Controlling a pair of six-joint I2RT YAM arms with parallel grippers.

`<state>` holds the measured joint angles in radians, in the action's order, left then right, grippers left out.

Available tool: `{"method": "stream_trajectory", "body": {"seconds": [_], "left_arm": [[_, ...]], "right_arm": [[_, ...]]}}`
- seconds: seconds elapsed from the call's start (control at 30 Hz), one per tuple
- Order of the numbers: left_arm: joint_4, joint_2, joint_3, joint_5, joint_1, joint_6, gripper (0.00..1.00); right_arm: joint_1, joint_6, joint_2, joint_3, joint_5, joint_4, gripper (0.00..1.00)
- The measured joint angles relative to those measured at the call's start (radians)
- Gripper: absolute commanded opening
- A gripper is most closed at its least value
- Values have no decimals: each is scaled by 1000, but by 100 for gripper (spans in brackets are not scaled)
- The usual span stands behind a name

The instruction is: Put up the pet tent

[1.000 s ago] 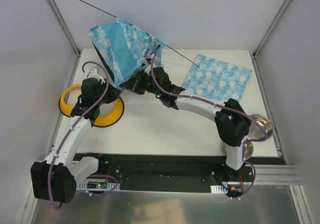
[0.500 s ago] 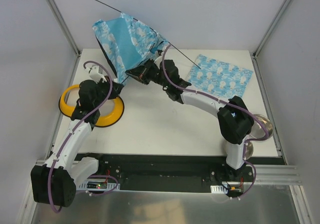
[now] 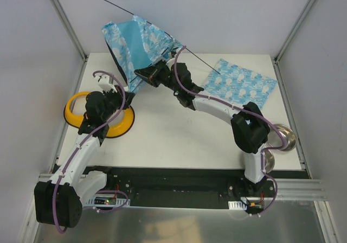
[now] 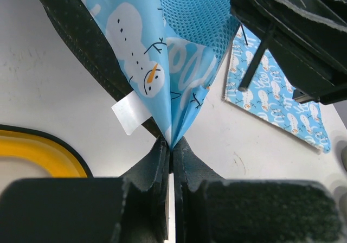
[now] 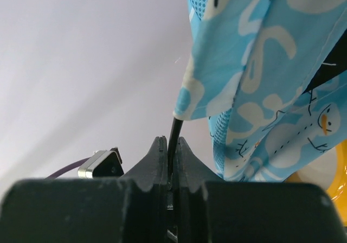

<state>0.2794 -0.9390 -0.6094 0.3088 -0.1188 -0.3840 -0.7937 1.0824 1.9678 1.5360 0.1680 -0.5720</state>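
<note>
Step in hand: pole tensioning; tent not yet erected.
- Pet tent: held aloft, slack, at table's 11 o'clock.
- Left gripper: clamped on tent's lower fabric corner.
- Right gripper: clamped on thin black pole just below fabric hem.
- Pole ends project toward 10 and 4 o'clock.

Next move, by judgement: feed pole further while left side keeps fabric taut. Avoid buckling pole.

The pet tent is light blue, snowman-printed.

Left arm and right arm reach forward, wrists near, both jaws clamped together.
</note>
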Motion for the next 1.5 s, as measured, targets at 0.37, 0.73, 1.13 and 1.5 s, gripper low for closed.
{"method": "stream_trajectory", "body": {"seconds": [0.37, 0.73, 1.13, 1.5], "left_arm": [[4, 14, 3, -22, 0, 12, 0], [-1, 17, 3, -31, 0, 13, 0], [-6, 17, 3, -32, 0, 12, 0], [-21, 10, 3, -50, -6, 12, 0]], "right_arm": [[-3, -31, 23, 14, -82, 1, 0], [-7, -91, 23, 16, -124, 84, 0], [-21, -84, 23, 48, -195, 167, 0], [-23, 39, -5, 48, -246, 298, 0]]}}
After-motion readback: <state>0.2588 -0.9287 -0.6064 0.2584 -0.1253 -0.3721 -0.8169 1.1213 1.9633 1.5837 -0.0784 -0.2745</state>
